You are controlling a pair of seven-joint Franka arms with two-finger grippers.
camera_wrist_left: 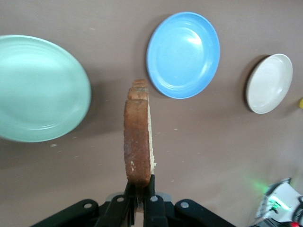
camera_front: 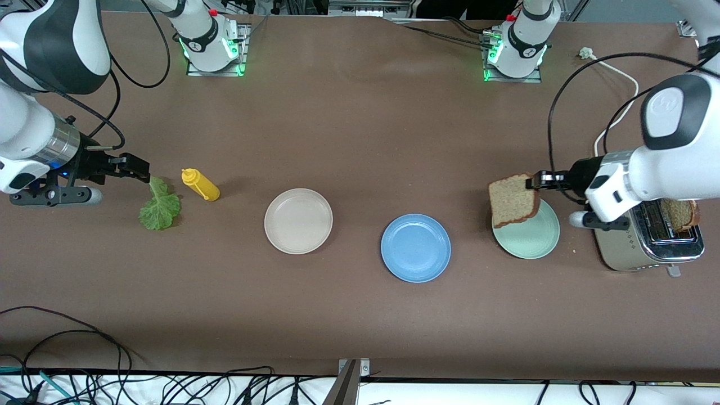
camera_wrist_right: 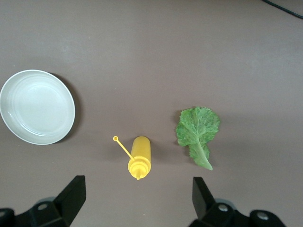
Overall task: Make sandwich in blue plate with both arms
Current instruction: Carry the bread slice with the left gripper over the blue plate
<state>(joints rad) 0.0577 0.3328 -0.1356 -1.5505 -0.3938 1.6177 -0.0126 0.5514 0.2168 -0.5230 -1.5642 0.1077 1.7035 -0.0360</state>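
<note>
A brown bread slice (camera_front: 513, 199) hangs on edge in the air, with my left gripper (camera_front: 531, 181) shut on its top crust. It is over the rim of the mint-green plate (camera_front: 531, 239), on the side toward the blue plate (camera_front: 415, 247). In the left wrist view the bread slice (camera_wrist_left: 138, 142) stands edge-on between the jaws of my left gripper (camera_wrist_left: 139, 189), and the blue plate (camera_wrist_left: 183, 54) shows bare. The lettuce leaf (camera_front: 160, 207) lies flat at the right arm's end. My right gripper (camera_front: 138, 167) hovers open over its stem end, holding nothing. From the right wrist, the lettuce leaf (camera_wrist_right: 198, 132) lies ahead of my right gripper (camera_wrist_right: 137, 198).
A yellow squeeze bottle (camera_front: 201, 184) lies on its side between the lettuce and a cream-white plate (camera_front: 298, 220). A chrome toaster (camera_front: 652, 242) at the left arm's end holds another bread slice (camera_front: 678, 212). Cables run along the table's front edge.
</note>
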